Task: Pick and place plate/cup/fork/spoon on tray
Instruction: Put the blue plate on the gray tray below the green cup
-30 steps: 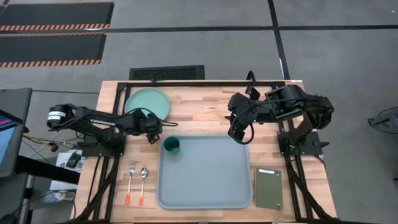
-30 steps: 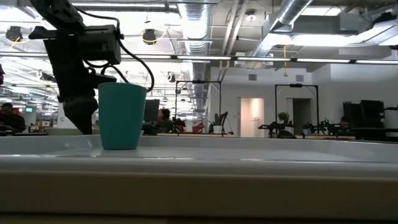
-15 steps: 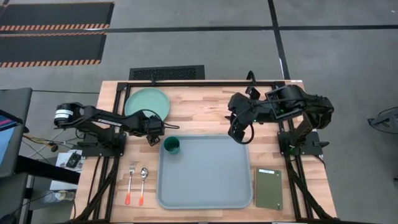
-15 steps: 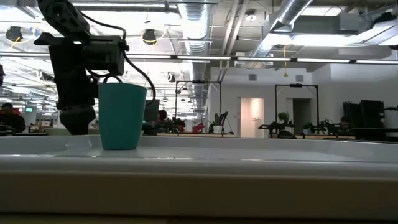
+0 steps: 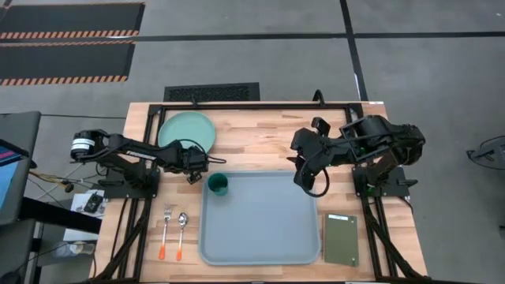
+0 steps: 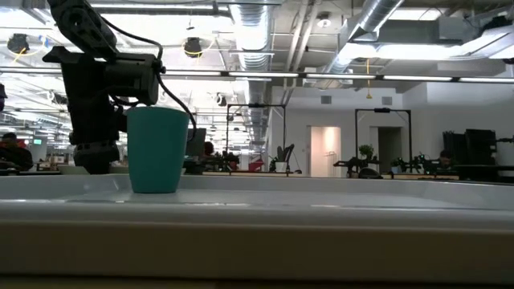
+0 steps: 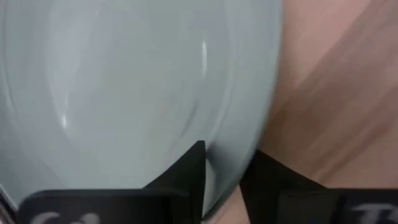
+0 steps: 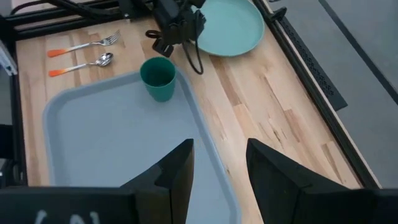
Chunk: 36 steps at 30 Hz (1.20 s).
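Note:
The mint-green plate (image 5: 186, 130) lies flat on the wooden table at the far left. My left gripper (image 5: 196, 164) is at its near right rim, closing on it. The dark green cup (image 5: 218, 185) stands upright in the far left corner of the blue-grey tray (image 5: 268, 229). The fork (image 5: 166, 230) and the spoon (image 5: 181, 231) lie side by side on the table left of the tray. My right gripper (image 5: 304, 180) hangs open over the tray's far right corner with nothing between its fingers (image 8: 180, 165). My left gripper has the plate's rim (image 7: 229, 163) between its two fingers, at the side of the plate nearest the tray. One finger (image 7: 186, 171) is over the plate's inner face, the other (image 7: 267, 180) is outside the rim. The fingers come from above. The plate rests on the table.
An olive-green pad (image 5: 341, 238) lies on the table right of the tray, near the front. Black frame rails (image 5: 260, 104) run along the table's far edge and both sides. Bare wood (image 5: 252, 138) lies between the plate and my right arm.
My left gripper has come down and turned more upright at the plate's rim, behind the cup in the low view. My right gripper has moved a little toward the table's near edge, over the tray's far right corner. The plate and the cup have stayed in place.

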{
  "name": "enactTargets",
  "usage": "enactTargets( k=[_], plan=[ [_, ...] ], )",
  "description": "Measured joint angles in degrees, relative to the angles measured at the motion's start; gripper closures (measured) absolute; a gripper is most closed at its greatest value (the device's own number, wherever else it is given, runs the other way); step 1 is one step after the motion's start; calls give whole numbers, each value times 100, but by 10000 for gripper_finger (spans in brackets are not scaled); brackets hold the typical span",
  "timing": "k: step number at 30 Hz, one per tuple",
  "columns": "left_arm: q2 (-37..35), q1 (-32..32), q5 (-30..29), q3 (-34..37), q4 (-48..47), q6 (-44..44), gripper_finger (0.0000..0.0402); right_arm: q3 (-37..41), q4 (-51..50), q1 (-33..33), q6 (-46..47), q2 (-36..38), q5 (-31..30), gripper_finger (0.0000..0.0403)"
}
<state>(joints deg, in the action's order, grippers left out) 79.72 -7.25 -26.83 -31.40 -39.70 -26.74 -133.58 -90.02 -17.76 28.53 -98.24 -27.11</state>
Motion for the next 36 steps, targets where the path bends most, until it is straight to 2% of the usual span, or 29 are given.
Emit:
enactTargets(
  k=[4, 6, 17, 36],
  plan=[
    [-3, 9, -39, -11, 51, -37, 383, 0, 0, -88, 81, 0, -12, 232],
    [-7, 9, -75, -22, 75, -33, 392, 0, 0, -126, 182, 0, -97, 232],
    [-11, 11, -242, -192, -29, -74, 398, 0, 0, -223, 358, 0, -188, 232],
    [-13, 83, -626, -1545, -1343, 170, 400, -2, 0, -198, 452, 0, -547, 232]
  ],
)
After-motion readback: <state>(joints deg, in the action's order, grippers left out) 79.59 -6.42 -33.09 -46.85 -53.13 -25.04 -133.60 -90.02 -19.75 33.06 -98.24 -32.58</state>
